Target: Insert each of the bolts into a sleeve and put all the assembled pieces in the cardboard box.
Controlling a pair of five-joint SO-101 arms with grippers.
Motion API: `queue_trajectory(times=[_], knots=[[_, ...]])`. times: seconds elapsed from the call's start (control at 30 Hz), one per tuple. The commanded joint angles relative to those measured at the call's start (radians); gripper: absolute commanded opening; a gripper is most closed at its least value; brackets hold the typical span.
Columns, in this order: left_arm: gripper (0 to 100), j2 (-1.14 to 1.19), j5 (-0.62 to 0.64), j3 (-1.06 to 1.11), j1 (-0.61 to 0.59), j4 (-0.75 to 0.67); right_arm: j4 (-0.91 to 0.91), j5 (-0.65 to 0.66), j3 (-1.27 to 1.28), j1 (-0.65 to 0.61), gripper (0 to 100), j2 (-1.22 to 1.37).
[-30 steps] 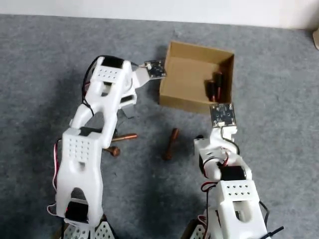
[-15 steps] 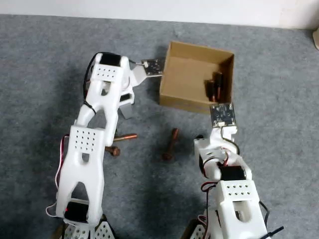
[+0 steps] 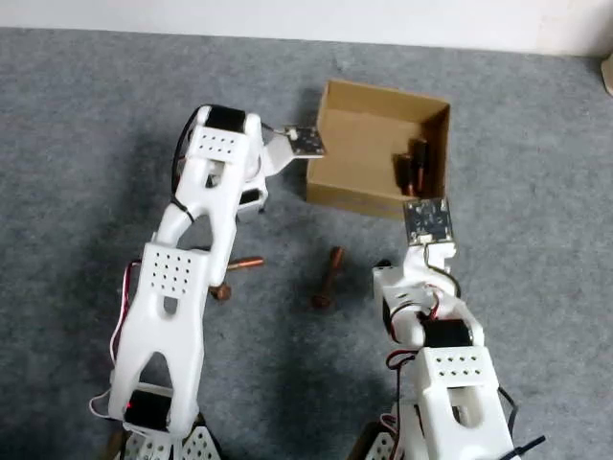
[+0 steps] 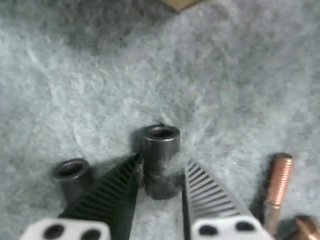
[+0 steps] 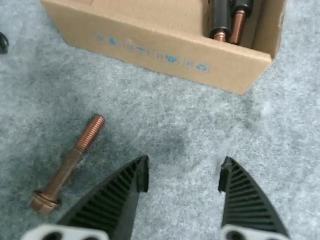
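On the left of the grey bench (image 3: 77, 144), the left gripper (image 4: 161, 170) hangs low just left of the cardboard box (image 3: 354, 196), its fingers (image 4: 125, 182) straddling a black sleeve (image 4: 161, 145), close on both sides, though whether it is clamped is not clear. A second sleeve (image 4: 71, 172) lies just beside it, also empty. Nearer, partly under that arm, lie two copper bolts (image 3: 245, 262) and, further right, a middle bolt (image 3: 328, 278) lies alone on the open bench. The box sits far and right of centre, with what look like two assembled pieces (image 3: 412, 171) against its right wall. The right gripper (image 5: 182, 172) hovers near the box's near wall, fingers wide apart and holding nothing. By my reckoning the job is under halfway: two pieces boxed, three bolts loose, two sleeves in sight unfilled, and whether a third sleeve exists I cannot tell.
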Motion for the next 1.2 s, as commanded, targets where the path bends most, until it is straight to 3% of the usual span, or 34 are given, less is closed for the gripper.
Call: queue_trajectory(times=[0.0,0.57,0.87,1.17], knots=[[1,-0.005,-0.011,-0.021,-0.021,0.02,-0.022,-0.011,-0.002,0.012,21.4,-0.016],[1,-0.288,0.068,0.033,0.002,0.043,-0.022,-0.011,-0.002,0.012,21.4,-0.016],[1,-0.647,0.106,0.406,0.064,0.041,-0.022,-0.011,-0.002,0.012,21.4,-0.016],[1,-1.024,0.216,0.828,0.298,0.034,-0.022,-0.011,-0.002,0.012,21.4,-0.016]])
